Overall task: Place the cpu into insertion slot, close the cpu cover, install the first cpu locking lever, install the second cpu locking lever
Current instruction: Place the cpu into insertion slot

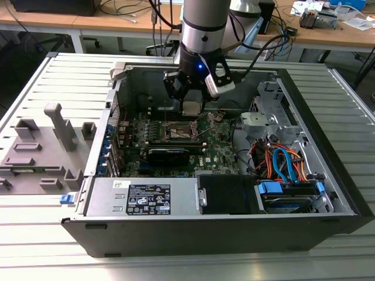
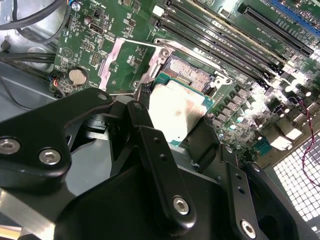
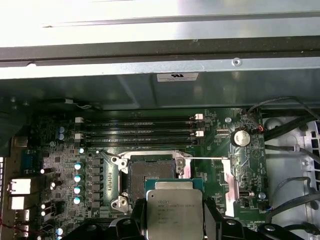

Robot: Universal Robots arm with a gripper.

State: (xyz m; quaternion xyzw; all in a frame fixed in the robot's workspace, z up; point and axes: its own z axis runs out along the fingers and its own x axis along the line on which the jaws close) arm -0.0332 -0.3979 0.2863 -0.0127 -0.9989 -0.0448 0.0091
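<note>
**Your black gripper (image 3: 175, 227) is clamped on the small flat square silvery-grey cpu (image 3: 174, 207), not yet in its socket.**

The chip lies flat, fingers (image 3: 137, 220) on opposite edges. The square silver-rimmed, dark-centred insertion slot (image 3: 150, 175) sits just past the cpu's edge, toward the long black memory slots (image 3: 140, 131), its sides roughly parallel to the chip's. The thin silvery windowed cpu cover (image 2: 117, 62) stands swung open beside it.

The hand (image 2: 174, 122) grips the cpu (image 2: 177, 107) by two opposite edges, close to the uncovered insertion slot (image 2: 192, 75). The cpu cover (image 2: 150, 65) lies folded open beside the slot, near a round coin battery (image 2: 77, 76).
</note>
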